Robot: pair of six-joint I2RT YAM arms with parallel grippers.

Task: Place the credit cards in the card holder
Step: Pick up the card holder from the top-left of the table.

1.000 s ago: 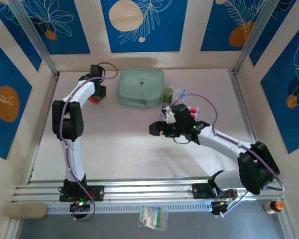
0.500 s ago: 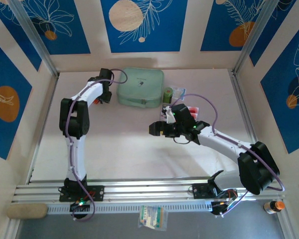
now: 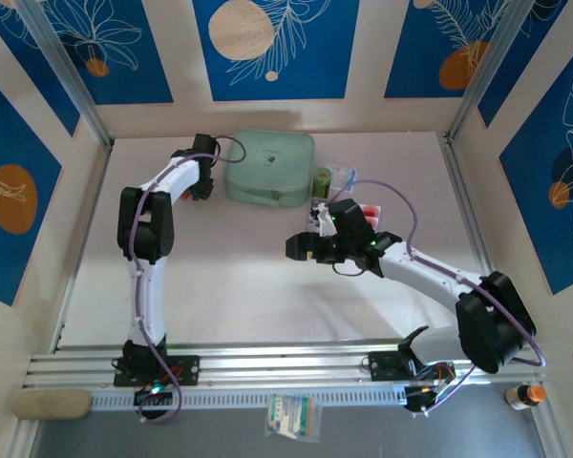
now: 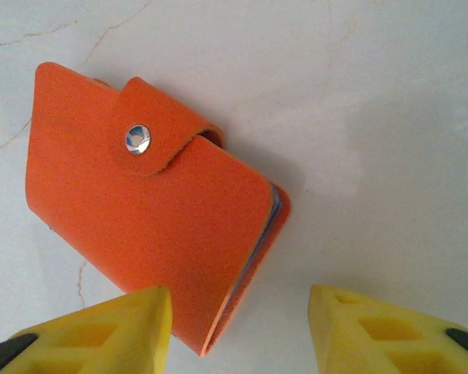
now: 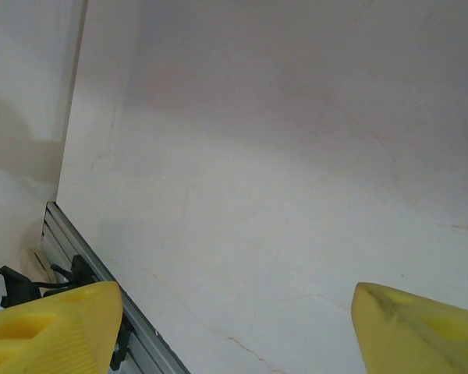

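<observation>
The card holder (image 4: 148,202) is an orange-red folded wallet with its snap tab fastened, lying flat on the pale table. My left gripper (image 4: 242,327) hovers over its near corner. The jaws are open; the left fingertip (image 4: 101,327) overlaps the holder's lower edge, and the right one stands over bare table. From above, the left gripper (image 3: 201,179) sits at the back left beside the mint case. The credit cards (image 3: 369,209) show as small pale and red pieces behind the right wrist, partly covered. My right gripper (image 3: 301,248) (image 5: 234,327) is open over bare table.
A mint-green zip case (image 3: 269,167) lies at the back middle, right of the left gripper. A small green cylinder (image 3: 322,178) and a clear plastic tray (image 3: 344,176) stand beside it. An aluminium rail (image 3: 286,358) runs along the near edge.
My left gripper has shifted right, toward the mint case, and now covers the card holder from above; its jaws have narrowed somewhat. The right arm has not moved.
</observation>
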